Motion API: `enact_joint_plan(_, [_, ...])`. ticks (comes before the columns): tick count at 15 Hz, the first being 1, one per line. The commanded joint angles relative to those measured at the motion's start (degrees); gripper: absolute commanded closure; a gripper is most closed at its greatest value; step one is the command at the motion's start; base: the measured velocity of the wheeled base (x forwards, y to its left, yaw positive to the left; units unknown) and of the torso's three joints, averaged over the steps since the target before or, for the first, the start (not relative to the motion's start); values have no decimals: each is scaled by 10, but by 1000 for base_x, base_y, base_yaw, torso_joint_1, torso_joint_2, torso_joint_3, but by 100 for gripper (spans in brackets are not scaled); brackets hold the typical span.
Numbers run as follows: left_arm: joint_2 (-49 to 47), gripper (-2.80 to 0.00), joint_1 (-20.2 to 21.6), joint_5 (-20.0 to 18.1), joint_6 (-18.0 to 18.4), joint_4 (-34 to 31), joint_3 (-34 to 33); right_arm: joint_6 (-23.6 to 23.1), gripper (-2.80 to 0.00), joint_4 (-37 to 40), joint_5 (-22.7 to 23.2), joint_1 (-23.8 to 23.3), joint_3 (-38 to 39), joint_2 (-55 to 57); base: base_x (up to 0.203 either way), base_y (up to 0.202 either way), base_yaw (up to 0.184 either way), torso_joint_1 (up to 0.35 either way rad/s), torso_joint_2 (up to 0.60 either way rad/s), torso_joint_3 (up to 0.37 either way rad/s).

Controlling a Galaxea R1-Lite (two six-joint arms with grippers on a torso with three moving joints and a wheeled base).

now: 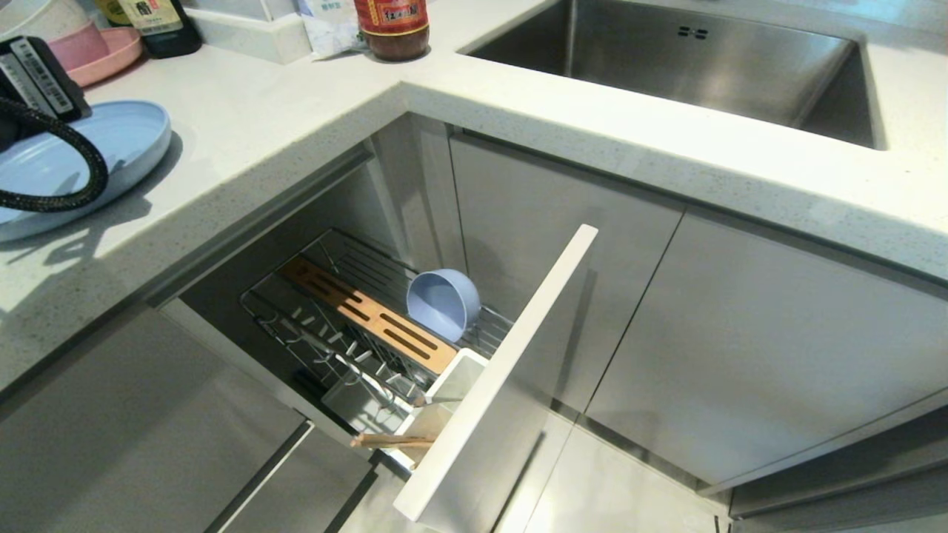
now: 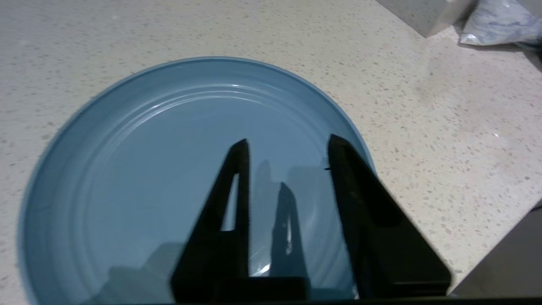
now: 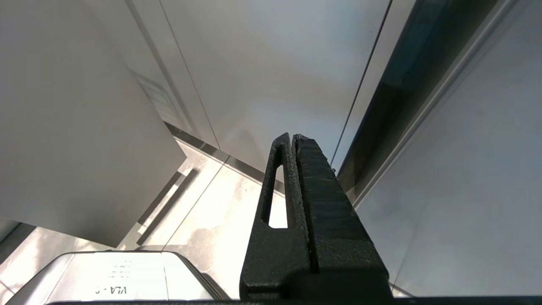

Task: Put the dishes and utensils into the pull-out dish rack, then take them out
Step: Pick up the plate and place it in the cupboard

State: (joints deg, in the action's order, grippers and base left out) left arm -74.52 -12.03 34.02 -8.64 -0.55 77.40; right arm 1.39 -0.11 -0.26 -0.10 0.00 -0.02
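The light blue round plate (image 1: 118, 141) lies on the counter at the left. My left gripper (image 2: 288, 140) hovers open just above its inside (image 2: 161, 169), toward one rim, with nothing between the fingers. In the head view only that arm's wrist and cable (image 1: 37, 89) show, over the plate. The pull-out dish rack (image 1: 296, 296) stands drawn out below the counter. The blue-grey bowl (image 1: 443, 302) rests on its side beside the rack's wooden strip (image 1: 370, 314). Wooden chopsticks (image 1: 392, 442) stick out of the white cutlery cup (image 1: 459, 385). My right gripper (image 3: 292, 136) hangs shut and empty well above the floor.
The rack's pale front panel (image 1: 503, 370) juts out into the room. A steel sink (image 1: 666, 59) is set in the counter at the right. A sauce jar (image 1: 392, 29), a dark bottle (image 1: 163, 26) and a pink plate with stacked bowls (image 1: 96, 52) stand along the back.
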Motion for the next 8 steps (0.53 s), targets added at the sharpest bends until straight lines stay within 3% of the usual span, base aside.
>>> enact_joint_plan(1, [-12, -280, -1, -9, -1, 0, 0, 0, 0, 0, 0, 0, 1, -2, 0, 0, 0, 0, 0, 0])
enact_joint_plan(4, [-29, -280, -1, -39, -16, -1, 1, 0, 0, 0, 0, 0, 1, -2, 0, 0, 0, 0, 0, 0])
enact_joint_plan(8, [-47, -280, -1, -49, -16, -2, -2, 0, 0, 0, 0, 0, 1, -2, 0, 0, 0, 0, 0, 0])
